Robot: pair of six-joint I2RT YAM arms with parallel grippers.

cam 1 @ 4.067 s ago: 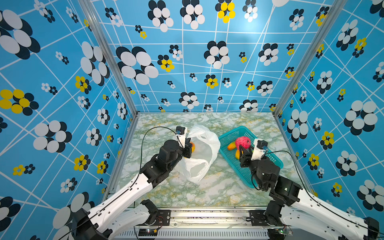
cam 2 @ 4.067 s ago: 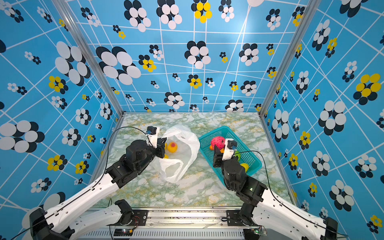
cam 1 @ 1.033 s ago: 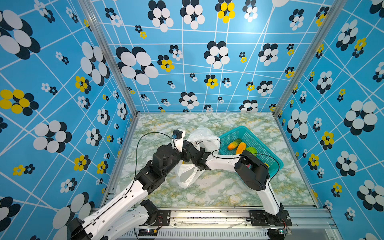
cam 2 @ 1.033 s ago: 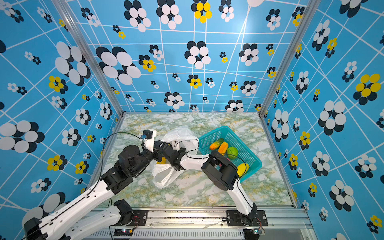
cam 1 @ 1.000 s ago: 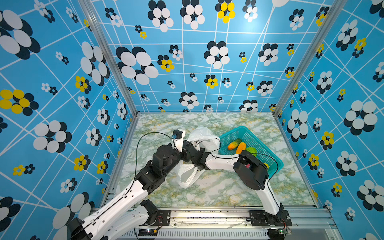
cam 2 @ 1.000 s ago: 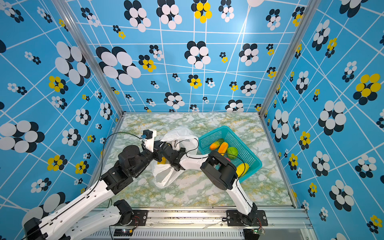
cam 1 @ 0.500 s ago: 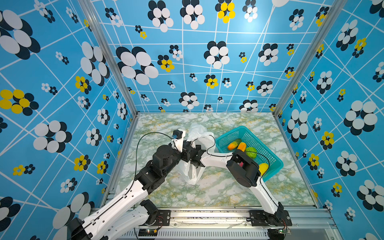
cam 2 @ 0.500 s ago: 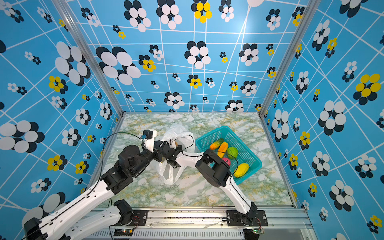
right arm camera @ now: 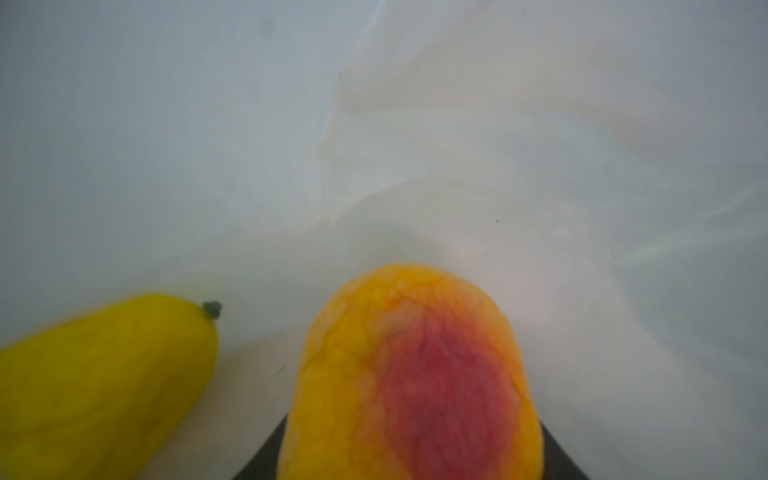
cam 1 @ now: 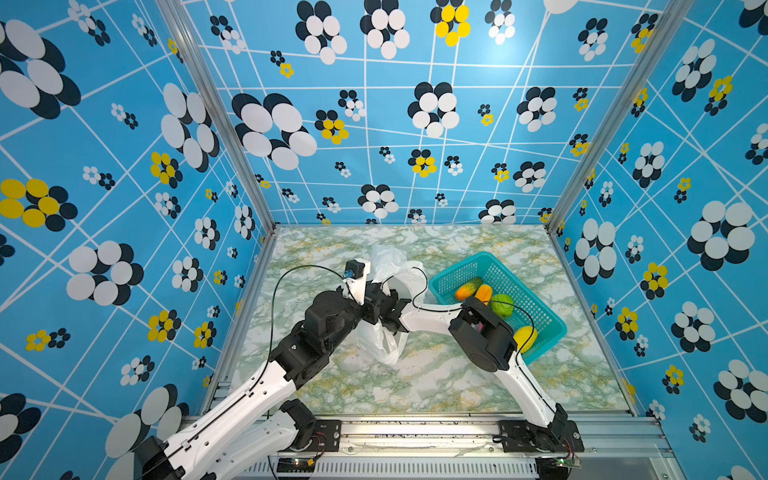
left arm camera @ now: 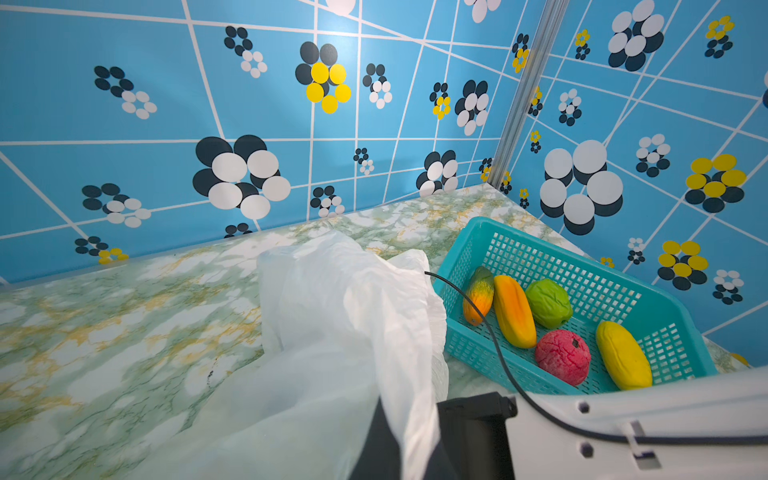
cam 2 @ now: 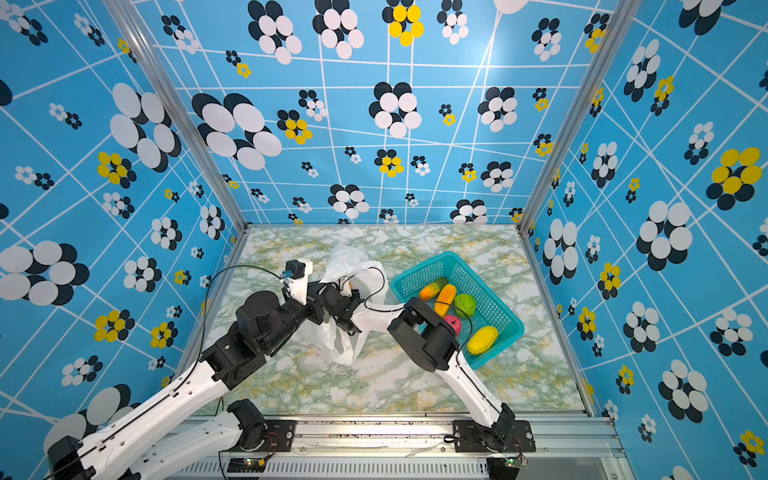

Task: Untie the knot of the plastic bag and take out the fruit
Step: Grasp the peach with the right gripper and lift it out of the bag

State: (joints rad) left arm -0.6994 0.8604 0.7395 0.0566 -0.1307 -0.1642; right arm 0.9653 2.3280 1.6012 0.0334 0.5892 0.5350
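- Left gripper (cam 1: 368, 307): jaws pinched shut on thin white plastic bag (left arm camera: 353, 316), holding its mouth open.
- Right gripper (cam 1: 390, 313): inside bag, jaws flanking orange-yellow red-blushed fruit (right arm camera: 409, 374); grip unconfirmed.

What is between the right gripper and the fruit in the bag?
Nothing visible. The right gripper is inside the bag, and the orange-red fruit sits right between its jaws in the right wrist view. A yellow fruit lies beside it, not in the way.
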